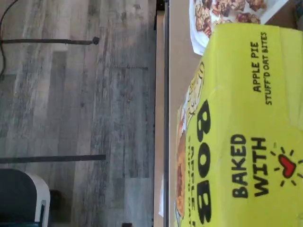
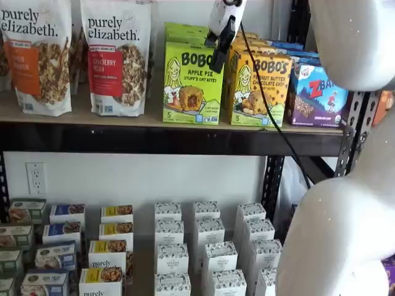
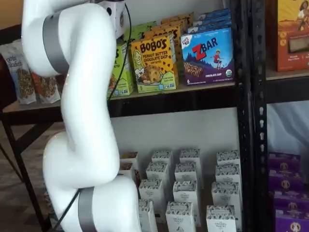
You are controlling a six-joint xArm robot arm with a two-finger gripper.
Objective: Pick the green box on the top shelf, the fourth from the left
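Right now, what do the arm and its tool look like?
The arm is glossy white with rounded, bulbous links and grey bands at the joints. The tool has a white body ending in black fingers. A thin black cable hangs beside it.

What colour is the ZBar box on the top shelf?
Blue, with red lettering; the ZBar box shows best in a shelf view.

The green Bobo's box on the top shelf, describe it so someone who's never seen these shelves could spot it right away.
Find the top shelf, the tan board on a black beam. Right of the two granola bags stands the green box, lime-green, reading Bobo's Apple Pie, with the gripper hanging at its upper right corner. Its right-hand neighbour is a yellow-orange peanut butter Bobo's box, not green.
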